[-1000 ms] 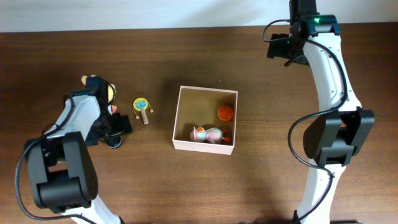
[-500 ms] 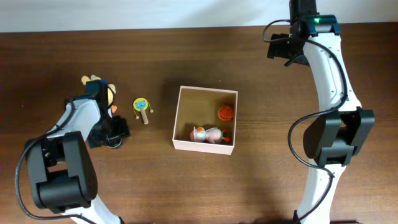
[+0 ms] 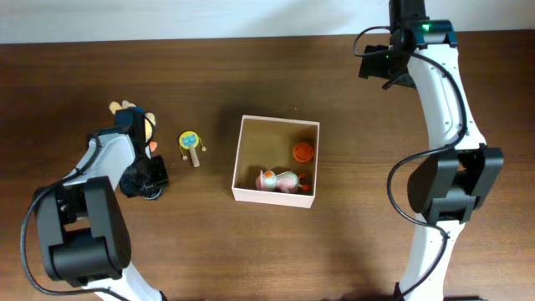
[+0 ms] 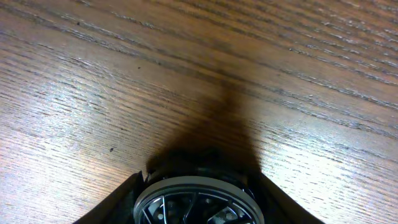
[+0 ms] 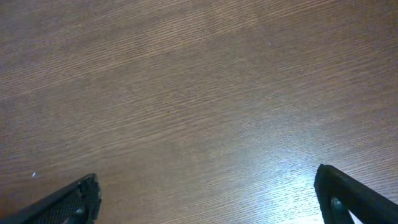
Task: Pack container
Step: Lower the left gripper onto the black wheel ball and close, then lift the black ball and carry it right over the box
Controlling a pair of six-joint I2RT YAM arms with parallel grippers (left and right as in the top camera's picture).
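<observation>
Left claw (image 4: 196,180) flanks the black, silver-rimmed round toy (image 4: 196,204) (grip unconfirmed); an off-centre pinch could eject it sideways.

The overhead camera looks straight down from high up at a wide part of the bench (image 3: 251,259). Each wrist camera looks down at the bench from very close. All three views share its brown wood.

dark wheel (image 4: 196,202): cut by bottom edge | left pincer (image 3: 150,186): jaws obscured overhead
</observation>
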